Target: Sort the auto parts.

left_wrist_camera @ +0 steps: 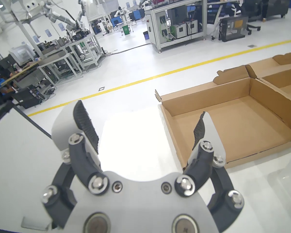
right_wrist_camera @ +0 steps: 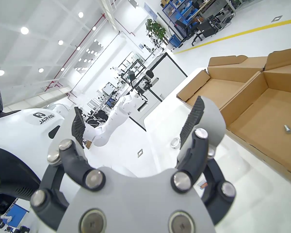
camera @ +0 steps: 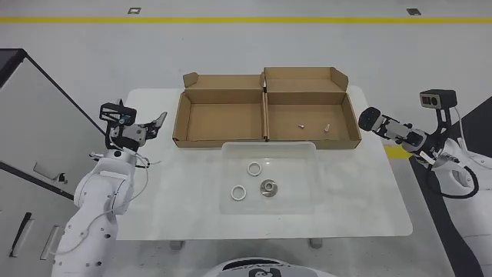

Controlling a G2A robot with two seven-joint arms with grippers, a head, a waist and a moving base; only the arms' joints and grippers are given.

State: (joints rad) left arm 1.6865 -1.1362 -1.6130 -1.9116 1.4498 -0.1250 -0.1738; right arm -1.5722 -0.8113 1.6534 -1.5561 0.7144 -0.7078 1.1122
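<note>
A clear plastic tray (camera: 269, 145) at the table's middle holds two white rings (camera: 253, 168) (camera: 239, 193) and a round metal part (camera: 268, 188). Behind it stand two open cardboard boxes. The left box (camera: 219, 123) has a bare floor. The right box (camera: 307, 115) holds two small parts (camera: 301, 127) (camera: 328, 128); one is a bolt (right_wrist_camera: 286, 129). My left gripper (left_wrist_camera: 141, 112) hangs open and empty over the table's left edge, left of the left box (left_wrist_camera: 232, 122). My right gripper (right_wrist_camera: 137, 104) is open and empty beside the right box's outer side (camera: 364, 119).
A white panel with a dark frame (camera: 38, 115) stands just left of the table, close to the left arm. A yellow floor line (camera: 246, 20) runs behind the table. The table's front strip (camera: 269, 227) lies in front of the tray.
</note>
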